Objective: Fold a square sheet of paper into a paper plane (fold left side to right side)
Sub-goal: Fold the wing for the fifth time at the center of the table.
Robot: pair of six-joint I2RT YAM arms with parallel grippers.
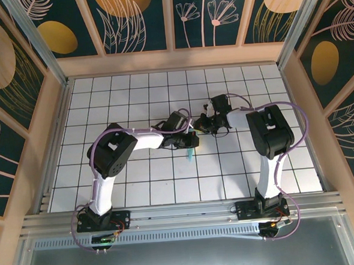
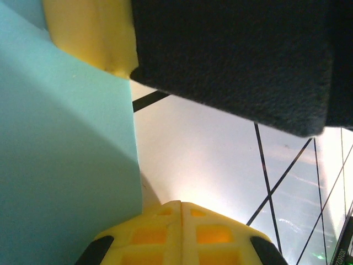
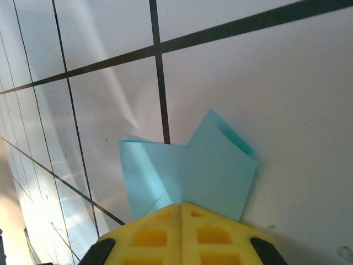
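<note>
Paper [image 1: 191, 152] is at mid-frame in the top view, on the counter [image 1: 138, 183], right under where the two wrists meet. Only a narrow strip shows, long axis running up-down the frame.

Right wrist view: folded paper [image 3: 193, 171] lies dead ahead of the right jaws, fanning up-frame in two points, near edge under the tips. Right jaws clenched; can't tell if they're pinching or just pressing.

Left wrist view: paper [image 2: 60, 165] is close on the frame's left, beside the left jaws, which are clenched with nothing visibly between them.

Left arm [image 1: 115, 151] reaches in from lower left, elbow folded. Right arm [image 1: 270, 130] hooks in from the right.

Judgement: both are about equally near; the next crease hinges on the right tips pinning that edge.
</note>
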